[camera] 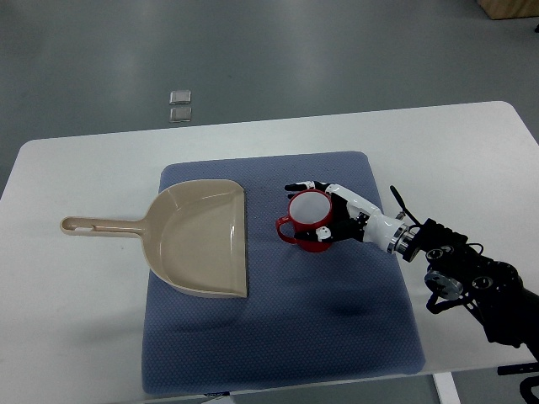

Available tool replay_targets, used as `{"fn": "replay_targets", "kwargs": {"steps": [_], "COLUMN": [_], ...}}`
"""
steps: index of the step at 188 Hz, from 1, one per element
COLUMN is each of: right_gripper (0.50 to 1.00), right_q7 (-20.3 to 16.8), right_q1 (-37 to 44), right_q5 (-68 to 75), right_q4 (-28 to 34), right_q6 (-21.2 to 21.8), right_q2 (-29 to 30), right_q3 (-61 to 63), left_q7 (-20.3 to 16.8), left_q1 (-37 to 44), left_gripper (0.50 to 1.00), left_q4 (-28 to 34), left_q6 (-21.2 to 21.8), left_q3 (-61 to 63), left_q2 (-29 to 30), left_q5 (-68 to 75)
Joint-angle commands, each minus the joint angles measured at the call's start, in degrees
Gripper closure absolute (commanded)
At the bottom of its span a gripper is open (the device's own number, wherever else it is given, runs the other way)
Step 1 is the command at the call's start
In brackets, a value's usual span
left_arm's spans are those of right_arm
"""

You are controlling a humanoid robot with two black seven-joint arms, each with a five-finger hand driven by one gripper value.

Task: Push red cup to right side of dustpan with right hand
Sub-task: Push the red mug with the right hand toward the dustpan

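I count one red cup, one beige dustpan and one blue mat, all on one white desk. Only one hand of mine shows here, the right one. Beyond the desk, on the floor, lie two small square plates.

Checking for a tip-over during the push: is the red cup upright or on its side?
Upright. The red cup shows its round open rim facing up, handle pointing toward the dustpan; right hand fingers wrap its far side.
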Motion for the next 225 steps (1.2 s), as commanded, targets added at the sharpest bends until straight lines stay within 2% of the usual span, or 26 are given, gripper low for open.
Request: {"fn": "replay_targets", "kwargs": {"steps": [1, 98, 188, 225], "right_gripper": [0.572, 0.572, 0.572, 0.572], "right_q7": [0.0, 0.0, 0.0, 0.0], "right_q1": [-0.1, 0.3, -0.1, -0.1], "right_q5": [0.0, 0.0, 0.8, 1.0], "right_q4": [0.0, 0.2, 0.2, 2.3], "right_q6": [-1.0, -3.1, -3.4, -4.7], "right_q2": [1.2, 6.0, 6.4, 6.5], "right_q3": [-0.1, -0.2, -0.7, -0.6], "left_q7": [0.0, 0.0, 0.0, 0.0], "left_q1": [0.0, 0.0, 0.0, 0.0], "left_gripper": [0.5, 0.5, 0.5, 0.5], "left_q4": [0.0, 0.0, -0.1, -0.1], "left_q6": [0.0, 0.0, 0.0, 0.0], "left_q3": [0.0, 0.0, 0.1, 0.1], "left_q2": [0.0, 0.0, 0.0, 0.0], "left_q5": [0.0, 0.0, 0.1, 0.1]}}
